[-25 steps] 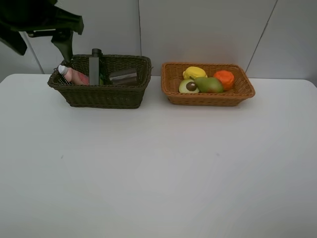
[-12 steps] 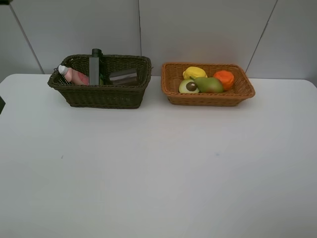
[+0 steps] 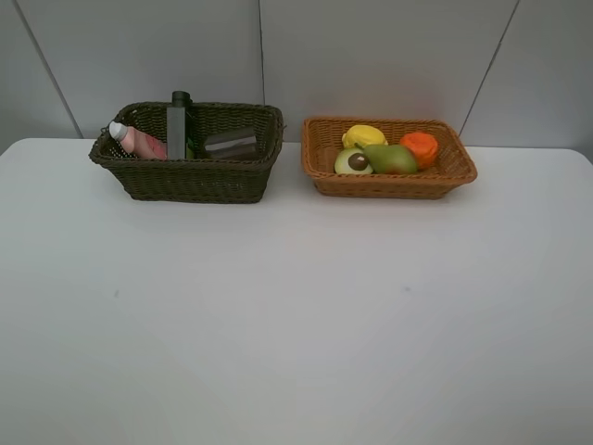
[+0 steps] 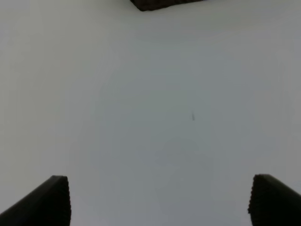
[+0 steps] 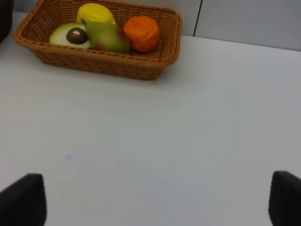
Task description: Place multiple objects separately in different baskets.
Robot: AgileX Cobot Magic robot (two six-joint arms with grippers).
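Left gripper (image 4: 160, 200): jaws spread wide and empty, the two dark fingertips (image 4: 49, 200) at the picture's lower corners, hanging above bare white table (image 4: 155, 117). A corner of the dark basket (image 4: 162, 4) shows at the far edge of this wrist view. A small dark speck (image 4: 193, 116) marks the table between gripper and basket.

Right gripper (image 5: 157, 202): jaws likewise spread wide, holding nothing, one fingertip (image 5: 23, 200) in each lower corner, above the bare table. Beyond it, well apart, stands the tan basket (image 5: 117, 70).

Neither arm appears in the high view.

Tan basket (image 3: 445, 176): shallow, at the far right of the table. It holds four fruits packed close together. The lemon (image 3: 364, 136) lies at the far side. The avocado half (image 3: 353, 161) lies in front of it, pit facing up and toward the near side. The pear (image 3: 392, 158) lies on its side just right of the avocado half, touching it. The orange (image 3: 420, 146) sits at the right end, against the pear.

Dark basket (image 3: 199, 181): deeper, at the far left of the table, beside the tan basket with a gap between them. The pink bottle (image 3: 139, 141) leans at the left end, white cap up and left, over the rim. The pump bottle (image 3: 177, 123) stands upright, its top above the rim. The cup (image 3: 232, 143) lies on its side at the right. The marker cannot be made out inside.
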